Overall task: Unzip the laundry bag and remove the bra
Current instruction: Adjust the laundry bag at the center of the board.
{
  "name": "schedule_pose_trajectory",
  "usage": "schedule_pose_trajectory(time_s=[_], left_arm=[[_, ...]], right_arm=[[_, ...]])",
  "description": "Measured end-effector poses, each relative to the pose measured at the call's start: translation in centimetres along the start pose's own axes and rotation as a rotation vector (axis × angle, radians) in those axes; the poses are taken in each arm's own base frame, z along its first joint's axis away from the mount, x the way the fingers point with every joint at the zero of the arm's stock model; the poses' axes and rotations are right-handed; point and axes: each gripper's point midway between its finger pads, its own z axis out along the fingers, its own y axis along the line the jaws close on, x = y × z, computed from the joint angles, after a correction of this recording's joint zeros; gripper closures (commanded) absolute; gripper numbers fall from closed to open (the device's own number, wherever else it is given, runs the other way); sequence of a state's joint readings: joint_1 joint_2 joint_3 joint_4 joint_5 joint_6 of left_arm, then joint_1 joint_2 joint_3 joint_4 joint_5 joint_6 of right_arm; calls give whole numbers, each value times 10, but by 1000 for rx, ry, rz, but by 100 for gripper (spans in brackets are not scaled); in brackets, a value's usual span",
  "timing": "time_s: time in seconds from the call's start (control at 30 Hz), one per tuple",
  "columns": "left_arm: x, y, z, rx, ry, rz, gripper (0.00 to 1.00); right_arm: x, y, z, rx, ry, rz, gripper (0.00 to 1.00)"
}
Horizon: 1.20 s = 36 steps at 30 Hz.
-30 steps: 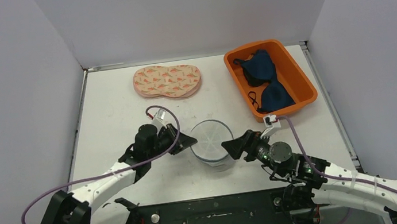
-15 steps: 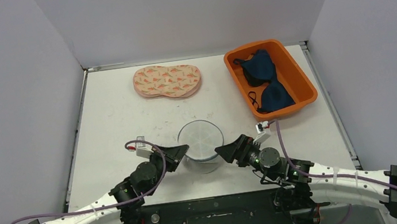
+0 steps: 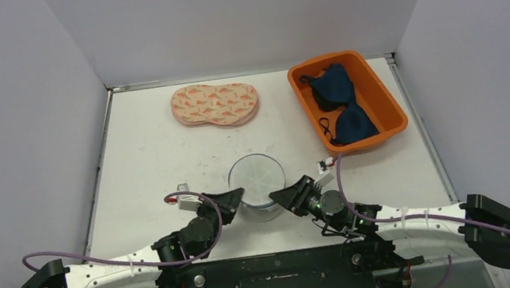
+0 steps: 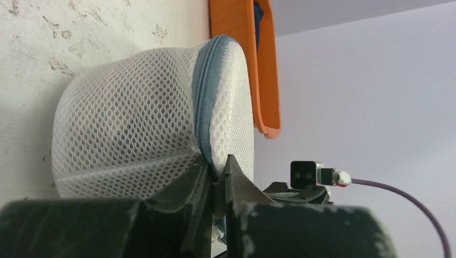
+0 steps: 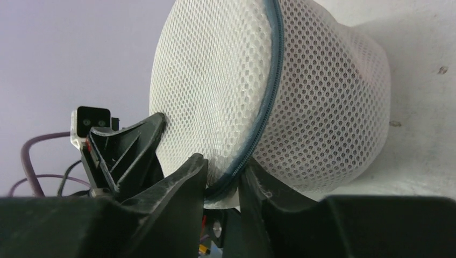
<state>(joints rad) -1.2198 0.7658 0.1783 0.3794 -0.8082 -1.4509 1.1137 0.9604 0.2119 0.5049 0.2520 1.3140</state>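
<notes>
The laundry bag [image 3: 256, 177] is a round white mesh pouch with a blue zipper [image 4: 201, 107], lying near the table's front middle. My left gripper [image 3: 236, 192] comes in from the left. In the left wrist view the left gripper [image 4: 216, 164] is shut on the bag's [image 4: 134, 123] zipper edge. My right gripper [image 3: 279, 195] meets the bag from the right. In the right wrist view the right gripper [image 5: 223, 164] pinches the zipper [image 5: 263, 113] seam and mesh of the bag [image 5: 322, 97]. The bra is in plain sight in the orange bin.
An orange bin [image 3: 305, 107] at the back right holds the dark blue bra [image 3: 339, 99]. A pink patterned pad [image 3: 215, 104] lies at the back middle. White walls close in the table on three sides. The bin's wall [image 4: 258, 64] rises just behind the bag.
Both arms have moved a little back toward the near edge, and the bag has shifted slightly left with them. The right gripper's jaws have closed onto the zipper seam. The left stays shut.
</notes>
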Motion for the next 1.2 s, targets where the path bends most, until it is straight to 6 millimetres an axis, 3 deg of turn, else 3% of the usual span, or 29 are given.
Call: schedule_pose_trajectory(time_s=[0.07,0.13,0.2,0.27,0.5,0.6,0.73,0.87,1.0,1.13,1.2], left_arm=[[2,1,-1,0,2,21,67],[3,2,-2,-2,5,48,39],[1,1,-5,2,16,71,21],[-3,-4,-11,11,28,88,12],[-28,-26,-28,111,73,87,16],[-32,-18,-23,141,104,86,18],[-16,15,-9,68,222,118,20],[16,36,-3,0,402,130,25],[34,31,-7,27,508,106,30],[37,13,-9,98,530,73,47],[36,9,-9,112,528,63,49]], right_arm=[[1,-2,1,7,0,3,94],[-1,-1,2,4,-5,1,95],[-4,-1,2,0,7,-10,95],[-11,0,2,-5,12,-22,95],[-33,-2,-6,-29,50,-63,95],[-34,-1,-8,-45,86,-58,95],[-29,-3,-9,-52,130,-55,95],[-21,-8,-9,-50,171,-51,95],[-19,-11,-10,-48,183,-49,95],[-20,-12,-10,-56,176,-41,95],[-19,-15,-11,-56,177,-36,95]])
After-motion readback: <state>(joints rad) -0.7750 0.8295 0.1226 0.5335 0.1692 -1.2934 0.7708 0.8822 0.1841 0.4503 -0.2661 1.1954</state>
